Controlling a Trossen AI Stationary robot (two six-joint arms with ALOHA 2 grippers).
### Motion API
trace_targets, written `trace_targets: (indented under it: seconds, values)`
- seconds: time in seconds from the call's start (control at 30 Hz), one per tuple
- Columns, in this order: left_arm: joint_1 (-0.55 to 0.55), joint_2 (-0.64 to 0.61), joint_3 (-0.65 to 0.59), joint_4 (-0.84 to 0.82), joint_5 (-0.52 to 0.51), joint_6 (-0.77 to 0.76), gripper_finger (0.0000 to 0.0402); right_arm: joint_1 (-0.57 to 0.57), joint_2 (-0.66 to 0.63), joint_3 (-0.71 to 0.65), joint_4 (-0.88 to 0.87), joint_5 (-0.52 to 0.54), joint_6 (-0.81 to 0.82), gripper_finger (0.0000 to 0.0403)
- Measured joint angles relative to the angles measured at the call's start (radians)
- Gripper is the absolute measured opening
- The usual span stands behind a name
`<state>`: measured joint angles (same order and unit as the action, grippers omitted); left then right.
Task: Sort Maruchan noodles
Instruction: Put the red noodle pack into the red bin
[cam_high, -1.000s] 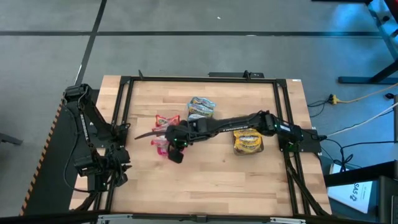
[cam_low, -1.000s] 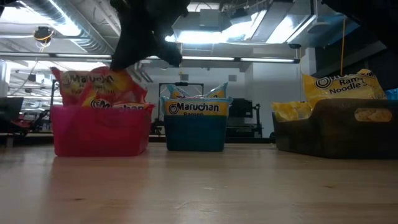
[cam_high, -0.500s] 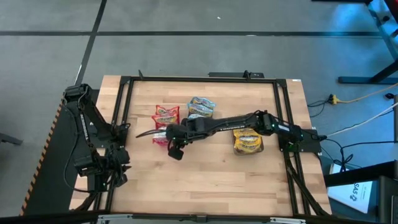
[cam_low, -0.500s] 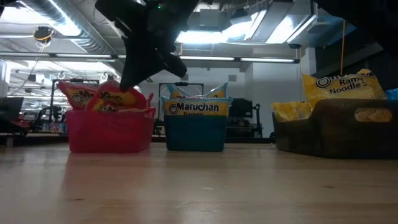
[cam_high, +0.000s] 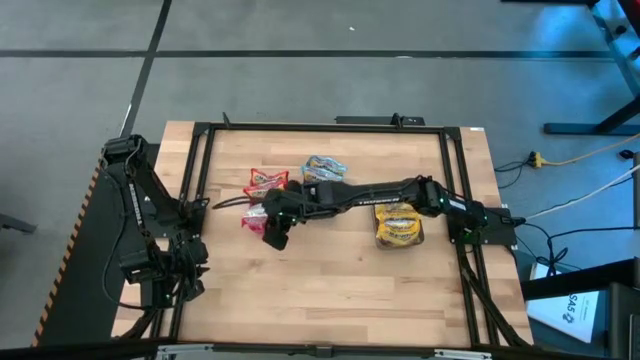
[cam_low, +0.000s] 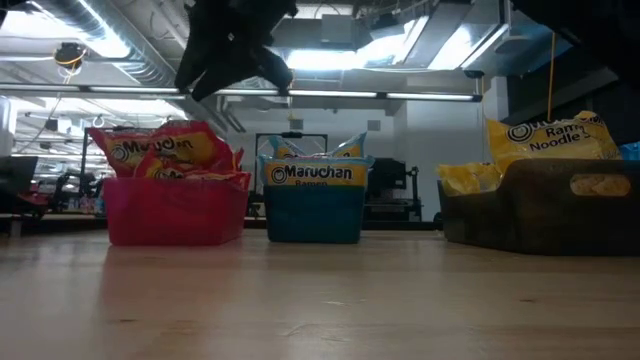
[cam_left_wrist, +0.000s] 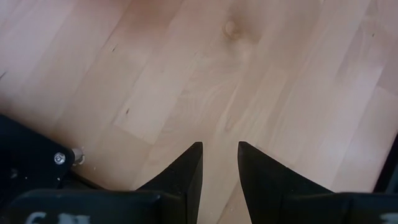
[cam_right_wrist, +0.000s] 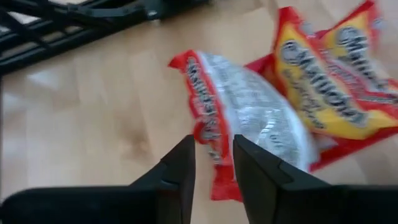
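Red Maruchan packets (cam_low: 165, 150) stick up out of the pink bin (cam_low: 175, 215), which stands at the table's middle left (cam_high: 265, 185). My right gripper (cam_low: 235, 45) hangs above that bin, open by a narrow gap and empty. In the right wrist view (cam_right_wrist: 213, 168), a red packet (cam_right_wrist: 249, 118) lies below and beyond its fingertips. Light-blue packets fill the teal bin (cam_low: 313, 215) and yellow packets (cam_low: 550, 135) fill the grey bin (cam_low: 540, 215). My left gripper (cam_left_wrist: 220, 168) waits over bare wood at the table's left, fingers slightly apart.
The three bins stand in a row across the table's middle (cam_high: 322, 172), with the grey one at the right (cam_high: 398, 228). A black frame (cam_high: 320, 125) runs round the table. The near half of the wooden top (cam_high: 330, 290) is bare.
My right gripper has risen from just above the pink bin. The red packets have sunk lower into the bin. The bin has slid a little toward the table's far side.
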<state>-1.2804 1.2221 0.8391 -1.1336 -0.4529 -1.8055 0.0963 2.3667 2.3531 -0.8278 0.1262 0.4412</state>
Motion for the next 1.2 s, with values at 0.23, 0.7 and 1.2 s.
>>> trace_targets:
  seconds: [0.23,0.7,1.2]
  values:
    - [0.0,0.0,0.0,0.002,0.002,0.001,0.0095,-0.001,-0.003,0.0,0.015,-0.01,-0.018,0.0117]
    - [0.0,0.0,0.0,0.001,0.002,0.001,0.0095,-0.055,0.009,0.0,0.085,-0.086,-0.181,0.0159]
    - [0.002,0.0,0.0,0.0,0.002,-0.025,0.0095,-0.068,0.077,0.001,0.14,-0.107,-0.29,0.0195]
